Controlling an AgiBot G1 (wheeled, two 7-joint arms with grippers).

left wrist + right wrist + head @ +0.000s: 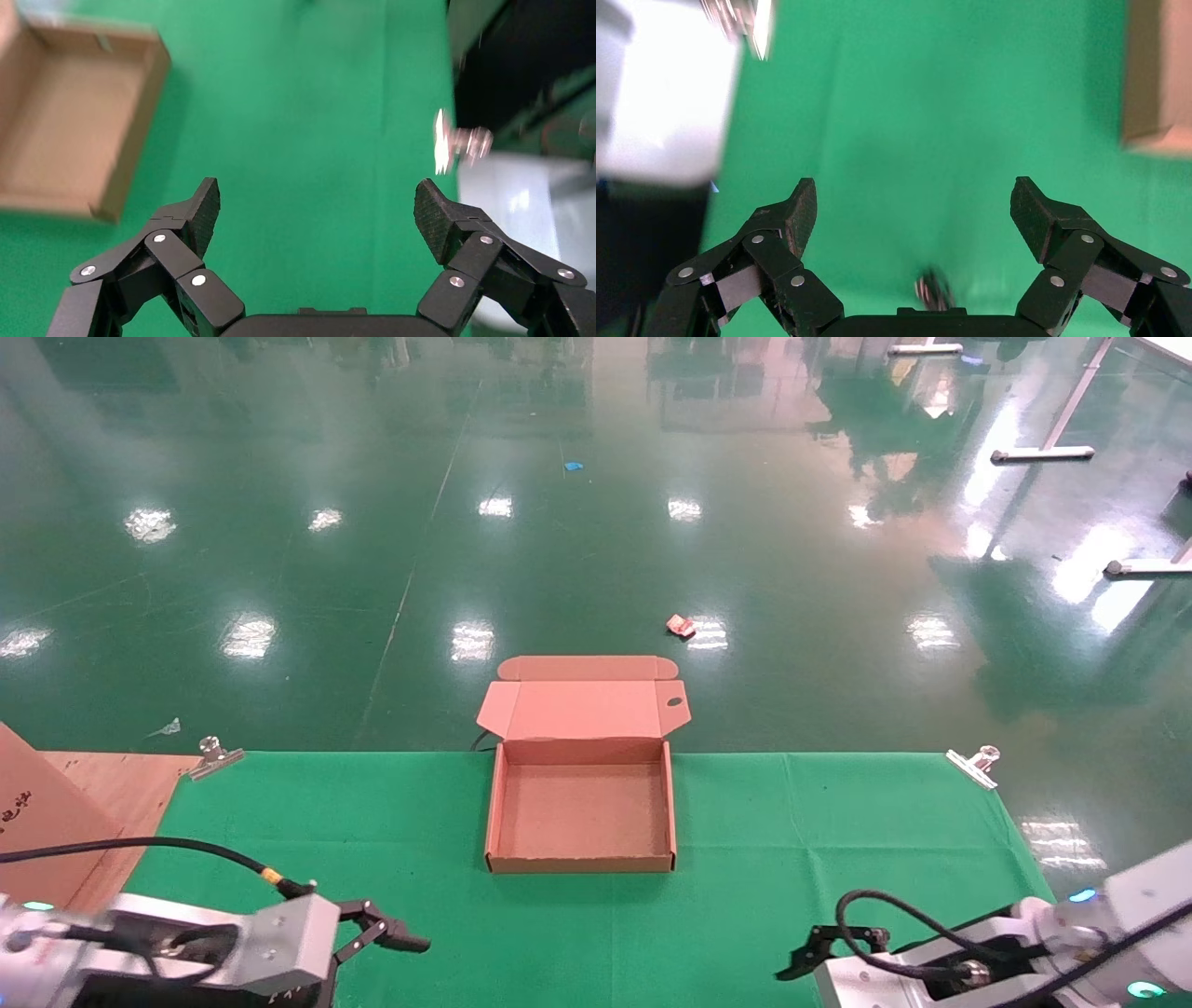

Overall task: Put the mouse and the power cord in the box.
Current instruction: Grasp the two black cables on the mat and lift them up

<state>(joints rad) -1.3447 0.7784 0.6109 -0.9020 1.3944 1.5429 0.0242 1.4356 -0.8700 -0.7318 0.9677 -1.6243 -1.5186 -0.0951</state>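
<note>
The box (582, 808) lies open and empty in the middle of the green cloth, its lid flap folded back over the far table edge. It also shows in the left wrist view (70, 119) and as a corner in the right wrist view (1158, 77). The mouse and the power cord are out of view. My left gripper (396, 929) (316, 200) hovers open over bare cloth at the near left. At the near right, my right gripper (805, 954) (912, 200) is open too, with nothing between its fingers.
A short bit of black cable (480, 740) pokes out behind the box's far left corner. A small dark blurred thing (933, 288) lies on the cloth close to my right gripper's base. Metal clips (214, 754) (973, 766) pin the cloth's far corners. A brown carton (37, 812) stands at the left.
</note>
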